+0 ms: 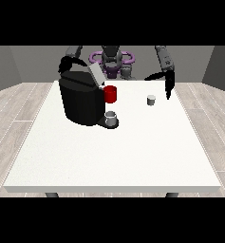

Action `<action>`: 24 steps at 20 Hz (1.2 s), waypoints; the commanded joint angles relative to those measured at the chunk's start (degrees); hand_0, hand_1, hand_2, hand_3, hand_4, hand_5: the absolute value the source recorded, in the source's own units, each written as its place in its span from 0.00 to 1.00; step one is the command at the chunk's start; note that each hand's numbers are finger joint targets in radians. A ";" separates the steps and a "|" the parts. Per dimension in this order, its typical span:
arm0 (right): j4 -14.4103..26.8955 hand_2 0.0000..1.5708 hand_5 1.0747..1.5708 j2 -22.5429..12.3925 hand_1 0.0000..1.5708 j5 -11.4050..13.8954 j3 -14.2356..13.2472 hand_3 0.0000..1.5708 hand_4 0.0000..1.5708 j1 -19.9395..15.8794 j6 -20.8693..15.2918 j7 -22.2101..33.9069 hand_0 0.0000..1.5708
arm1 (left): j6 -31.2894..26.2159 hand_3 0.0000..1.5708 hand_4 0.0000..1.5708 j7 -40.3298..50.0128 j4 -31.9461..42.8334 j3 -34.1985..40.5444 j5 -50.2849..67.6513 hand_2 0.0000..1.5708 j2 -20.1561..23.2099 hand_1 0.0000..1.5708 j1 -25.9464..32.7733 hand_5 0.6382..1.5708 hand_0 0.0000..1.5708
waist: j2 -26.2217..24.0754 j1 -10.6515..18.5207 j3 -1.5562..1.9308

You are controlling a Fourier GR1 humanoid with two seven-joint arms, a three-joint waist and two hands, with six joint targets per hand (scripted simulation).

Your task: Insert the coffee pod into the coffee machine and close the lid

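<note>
We are seeing the table point(109, 156) carrying the machine point(80, 99), lid point(96, 73) raised; the pod point(151, 99) is sitting beside the hand at the view's right point(169, 88), fingers straight; the other hand's point(66, 64) fingers we cannot tell.

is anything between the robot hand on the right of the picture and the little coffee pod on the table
Nothing visible. The robot hand at the view's right hangs just right of the coffee pod, with only bare table between them. The red pod holder is farther left, on the coffee machine.

Matt black coffee machine point(80, 102), smooth white table point(114, 156)
</note>
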 commanded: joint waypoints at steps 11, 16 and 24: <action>11.26 0.00 1.00 -0.86 0.00 2.37 -2.57 0.00 0.27 -5.27 -2.99 0.95 0.00 | 1.75 0.00 0.00 -0.90 10.44 -6.29 -11.31 0.29 0.07 0.00 -6.22 1.00 0.00 | -0.53 3.34 0.01; 13.03 0.00 1.00 -1.13 0.00 2.25 -3.21 0.00 0.26 -5.96 -3.06 0.73 0.00 | 4.81 0.27 0.00 1.71 16.02 -5.97 -14.09 0.50 -0.94 0.44 -9.14 1.00 0.44 | -0.90 2.41 0.02; 9.50 0.00 1.00 -1.43 0.00 0.85 -3.61 0.00 0.28 -9.36 -2.77 5.31 0.00 | 8.45 0.26 0.00 -3.90 21.59 -8.56 -21.39 0.44 1.92 0.36 -10.13 1.00 0.36 | 1.55 0.49 0.00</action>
